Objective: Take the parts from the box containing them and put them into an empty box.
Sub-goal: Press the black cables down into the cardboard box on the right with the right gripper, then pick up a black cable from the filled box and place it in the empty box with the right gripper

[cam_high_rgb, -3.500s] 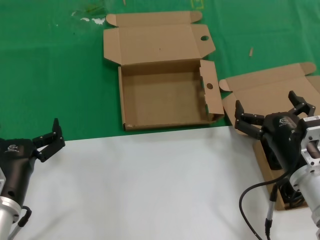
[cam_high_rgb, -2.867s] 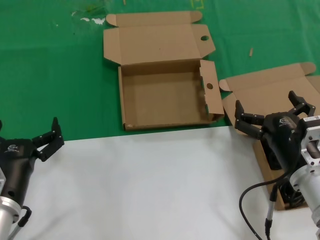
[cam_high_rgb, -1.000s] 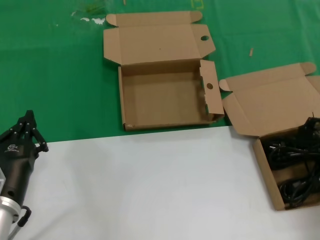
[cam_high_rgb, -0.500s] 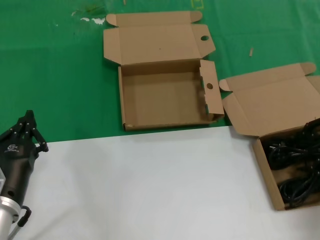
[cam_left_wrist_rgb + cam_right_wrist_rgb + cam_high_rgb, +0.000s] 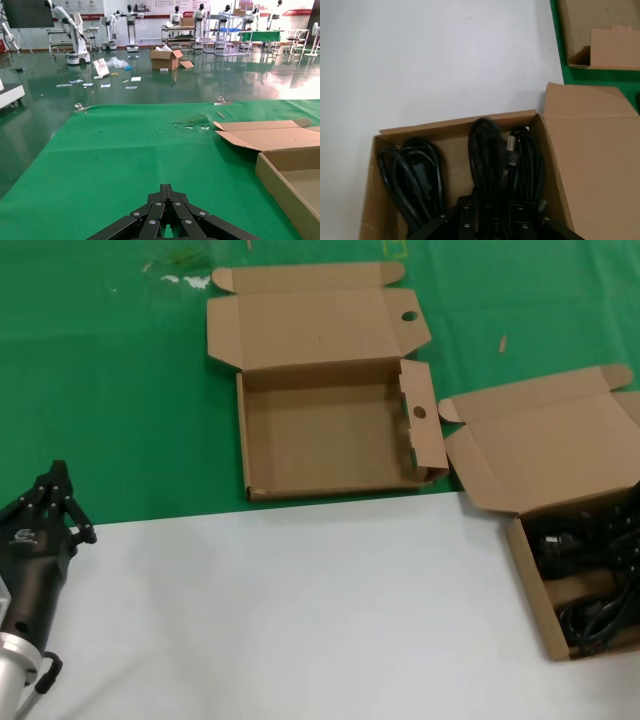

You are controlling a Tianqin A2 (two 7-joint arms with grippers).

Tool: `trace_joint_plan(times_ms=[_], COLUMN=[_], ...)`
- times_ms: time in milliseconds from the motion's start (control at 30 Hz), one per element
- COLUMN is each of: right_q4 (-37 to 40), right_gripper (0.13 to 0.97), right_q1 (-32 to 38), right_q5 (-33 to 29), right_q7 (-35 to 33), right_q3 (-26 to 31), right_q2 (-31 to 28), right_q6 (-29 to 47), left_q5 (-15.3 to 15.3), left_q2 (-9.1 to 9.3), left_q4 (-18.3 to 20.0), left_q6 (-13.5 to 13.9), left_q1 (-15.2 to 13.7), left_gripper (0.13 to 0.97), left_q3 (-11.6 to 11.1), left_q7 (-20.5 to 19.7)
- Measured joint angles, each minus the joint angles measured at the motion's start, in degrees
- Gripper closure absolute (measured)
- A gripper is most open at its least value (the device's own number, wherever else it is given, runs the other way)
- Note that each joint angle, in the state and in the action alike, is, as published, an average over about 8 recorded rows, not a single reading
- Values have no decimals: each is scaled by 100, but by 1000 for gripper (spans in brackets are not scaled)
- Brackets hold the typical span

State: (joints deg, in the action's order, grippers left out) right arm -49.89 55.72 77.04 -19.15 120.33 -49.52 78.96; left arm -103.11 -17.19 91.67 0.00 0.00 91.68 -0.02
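The box containing the parts (image 5: 522, 560) stands open at the right edge of the head view, with black cables (image 5: 590, 580) inside. In the right wrist view the box (image 5: 455, 124) holds a coiled cord (image 5: 412, 170) and two cable bundles. My right gripper (image 5: 495, 202) is down in this box, its fingers closing on the middle cable bundle (image 5: 487, 145). It is partly in the head view, at the right edge. The empty box (image 5: 325, 435) with round holes lies open at the back centre. My left gripper (image 5: 55, 495) is parked at the lower left, shut and empty, as the left wrist view (image 5: 167, 190) also shows.
A green cloth (image 5: 110, 390) covers the far half of the table and a white surface (image 5: 300, 610) the near half. The cable box's lid (image 5: 545, 450) leans open towards the empty box. A corner of the empty box (image 5: 600, 35) shows in the right wrist view.
My right gripper has moved down into the cable box. The cables there have shifted slightly in the last half second. My left gripper shut earlier, then stayed still.
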Motion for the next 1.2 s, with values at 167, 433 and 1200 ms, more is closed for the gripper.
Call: trace_joint_plan(times_ms=[167,433,1200], right_q4=[-284,-996,765], right_gripper=[855,888,892], right_q1=[145,834,2255], right_q5=[-75,90,129], right_q7=[319,1074,931], right_q3=[79,647,915], right_q2=[-65,-293,2324], right_q6=[357,940,-330], left_q5=[0,0,0], left_q2=[0,0,0], left_q4=[0,0,0], left_q6=[0,0,0], left_q1=[0,0,0], left_gripper=[957,957,957], left_q3=[0,0,0], left_q7=[0,0,0])
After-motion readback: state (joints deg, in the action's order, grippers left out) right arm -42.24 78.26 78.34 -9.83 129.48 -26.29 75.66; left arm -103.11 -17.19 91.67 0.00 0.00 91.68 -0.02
